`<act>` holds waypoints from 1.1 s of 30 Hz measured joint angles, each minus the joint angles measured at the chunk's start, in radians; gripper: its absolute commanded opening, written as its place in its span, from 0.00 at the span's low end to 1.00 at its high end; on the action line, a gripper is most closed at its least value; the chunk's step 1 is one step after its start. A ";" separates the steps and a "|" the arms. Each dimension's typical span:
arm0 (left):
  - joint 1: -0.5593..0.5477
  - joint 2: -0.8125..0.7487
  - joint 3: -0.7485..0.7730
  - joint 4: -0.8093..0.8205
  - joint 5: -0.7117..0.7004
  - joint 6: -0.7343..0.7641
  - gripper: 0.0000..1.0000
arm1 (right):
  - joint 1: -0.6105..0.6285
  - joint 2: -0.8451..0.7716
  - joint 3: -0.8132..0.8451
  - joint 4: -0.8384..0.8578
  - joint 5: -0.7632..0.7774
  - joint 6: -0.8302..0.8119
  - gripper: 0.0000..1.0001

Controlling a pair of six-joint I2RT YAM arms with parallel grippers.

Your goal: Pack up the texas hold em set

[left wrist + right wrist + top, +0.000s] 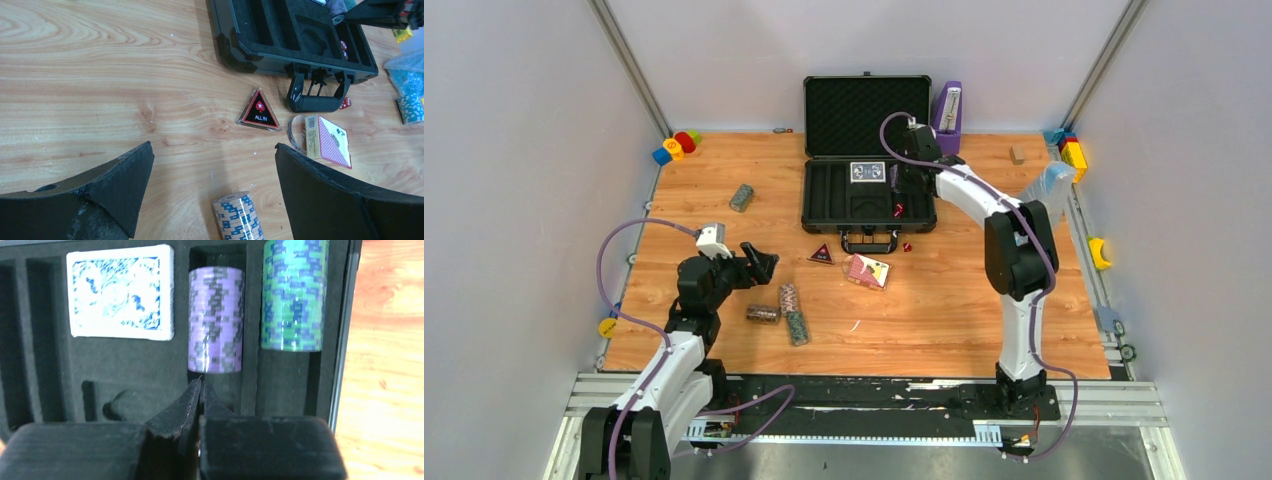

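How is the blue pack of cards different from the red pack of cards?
The blue pack has a blue-and-white patterned back; the red pack has a red back. The blue pack lies in a foam slot inside the case; the red pack lies out on the table, near the case's handle. Both are flat, rectangular packs of cards.

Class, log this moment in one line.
left end effector: open | right end effector: shut by purple chip roll in case | red deck, triangle: on table
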 measured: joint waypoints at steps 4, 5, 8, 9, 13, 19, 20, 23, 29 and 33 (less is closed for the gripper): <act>0.000 0.000 0.000 0.000 0.000 0.000 1.00 | -0.008 0.090 0.082 -0.008 0.012 0.000 0.00; 0.000 0.000 0.000 0.000 0.000 0.000 1.00 | -0.010 0.103 0.097 -0.009 0.011 0.000 0.00; 0.000 0.000 0.000 0.000 0.000 0.000 1.00 | -0.017 0.130 0.140 -0.018 0.011 -0.001 0.00; 0.000 0.000 0.000 0.000 0.000 0.000 1.00 | -0.018 0.130 0.145 -0.024 0.010 -0.001 0.00; 0.000 0.000 0.000 0.000 0.000 0.000 1.00 | -0.022 0.129 0.150 -0.030 -0.018 -0.012 0.07; 0.000 0.001 0.000 0.000 -0.002 0.000 1.00 | -0.012 0.061 0.062 -0.020 -0.082 -0.043 0.24; 0.000 0.000 0.000 0.000 -0.003 0.000 1.00 | -0.008 0.036 0.032 -0.021 -0.092 -0.047 0.26; 0.000 -0.003 0.000 -0.001 -0.004 0.000 1.00 | 0.017 -0.021 -0.029 -0.019 -0.113 -0.055 0.32; 0.000 -0.010 0.000 -0.002 -0.004 0.000 1.00 | 0.098 -0.120 -0.143 -0.018 -0.128 -0.060 0.49; 0.000 -0.035 0.000 -0.011 -0.013 0.000 1.00 | 0.151 -0.209 -0.254 -0.019 -0.130 -0.066 0.90</act>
